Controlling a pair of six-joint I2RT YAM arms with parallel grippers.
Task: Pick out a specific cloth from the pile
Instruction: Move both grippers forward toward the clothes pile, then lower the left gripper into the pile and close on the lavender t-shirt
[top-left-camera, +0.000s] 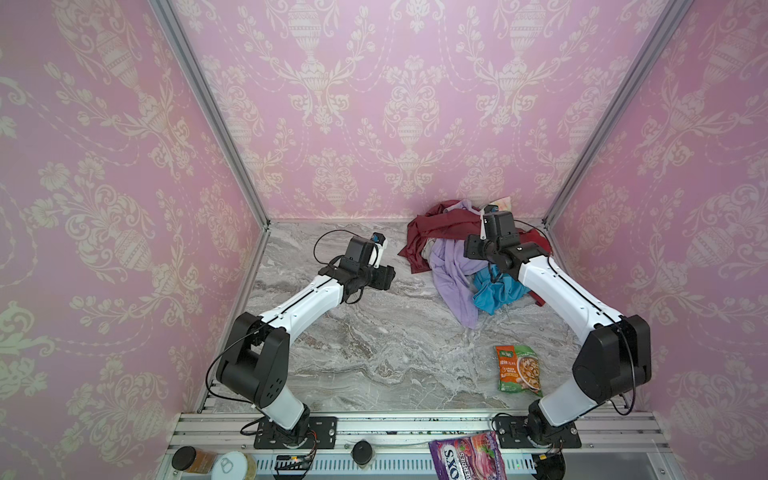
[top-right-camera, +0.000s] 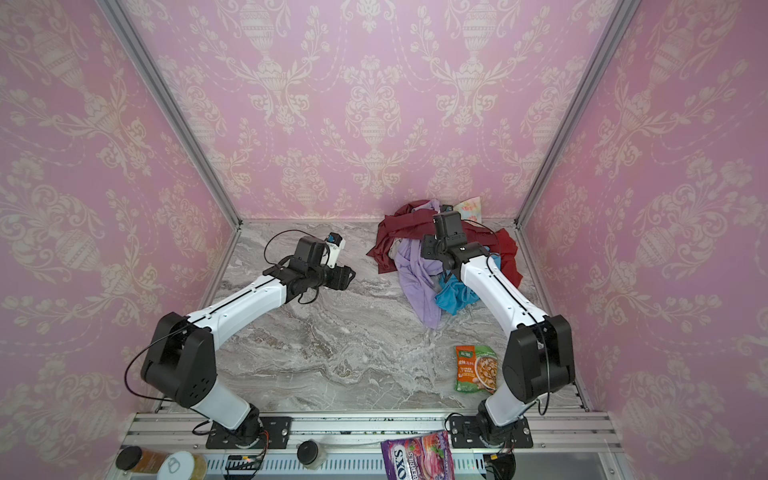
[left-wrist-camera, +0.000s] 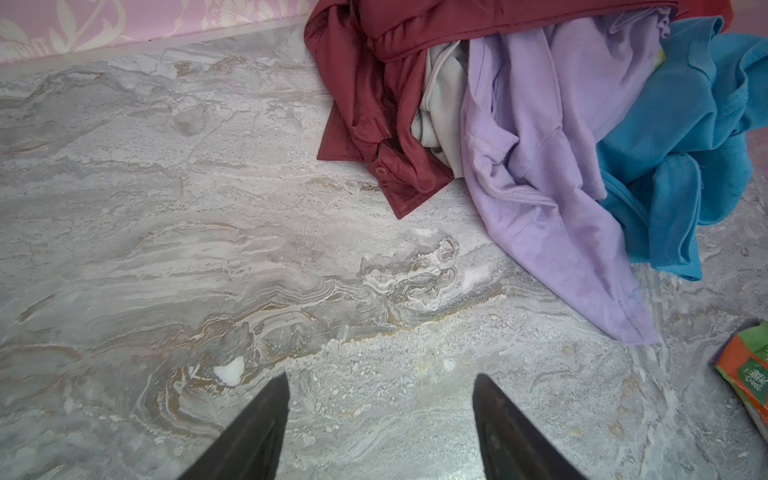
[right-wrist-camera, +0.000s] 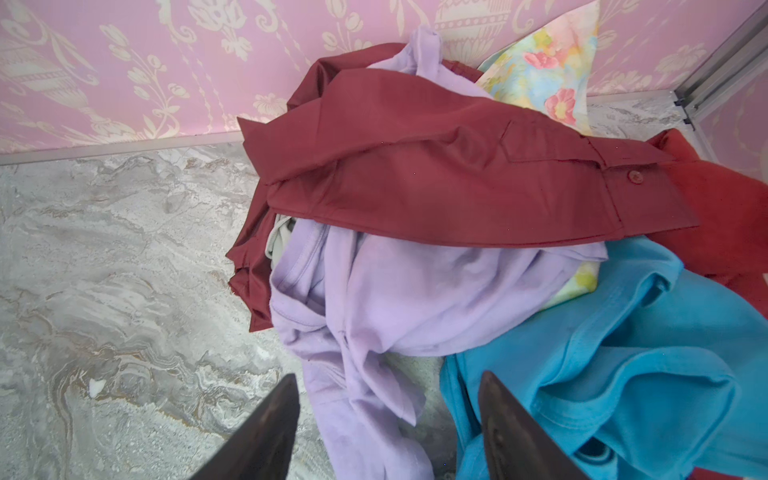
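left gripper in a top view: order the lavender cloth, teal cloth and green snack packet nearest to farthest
1. lavender cloth, just right of the left gripper
2. teal cloth, on the lavender cloth's far right side
3. green snack packet, front right, well apart from the clothes

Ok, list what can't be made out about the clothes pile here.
- lavender cloth: upper part hidden under the maroon shirt, right wrist view.
- grey-beige garment: only a sliver between them, left wrist view.
- floral piece: mostly buried under the shirt, right wrist view.
- pile: part hidden behind the right arm, both top views.
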